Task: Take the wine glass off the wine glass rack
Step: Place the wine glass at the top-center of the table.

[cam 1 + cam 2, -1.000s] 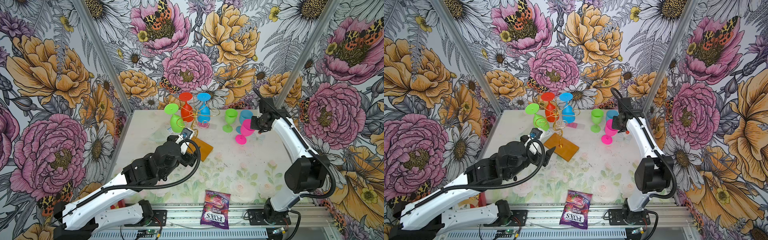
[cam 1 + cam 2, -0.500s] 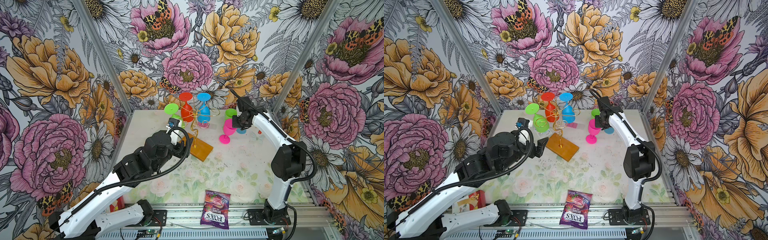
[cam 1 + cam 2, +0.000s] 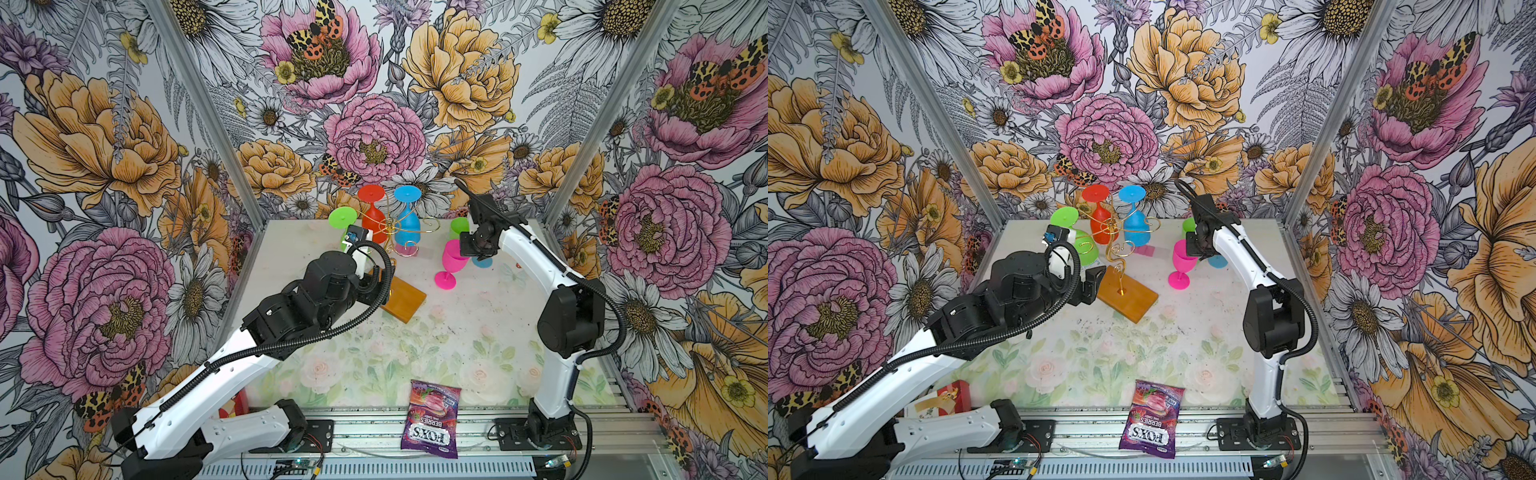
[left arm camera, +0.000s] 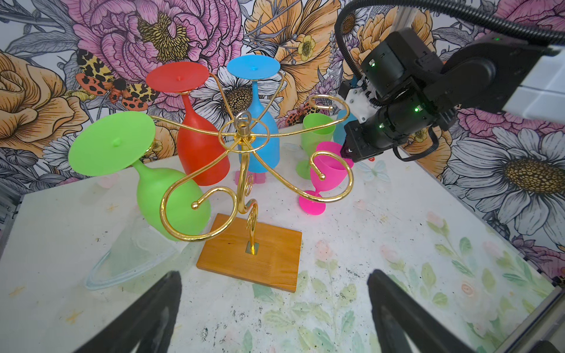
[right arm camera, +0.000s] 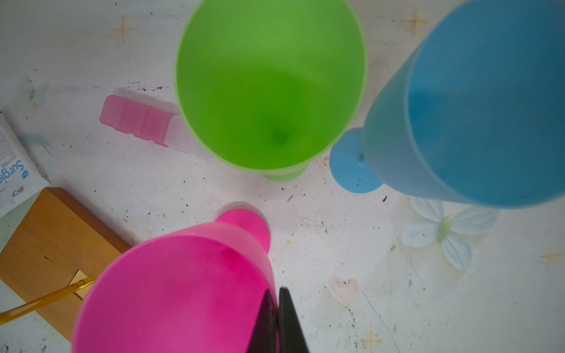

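Observation:
The wine glass rack, gold wire on a wooden base, stands mid-table. Green, red and blue wine glasses hang upside down from it. A pink wine glass sits tilted to the right of the rack, foot low by the table. My right gripper is shut on its rim. My left gripper is open at the base's near-left side, holding nothing.
A green glass and a blue glass stand upright just behind the pink one. A pink pill box lies just right of the rack's stem, and a white packet by the base's left side. A candy bag lies at the front edge.
My right arm has carried the pink glass leftward, towards the rack, then slowed. My left arm has moved a little up and further in at the left of the base, still open.

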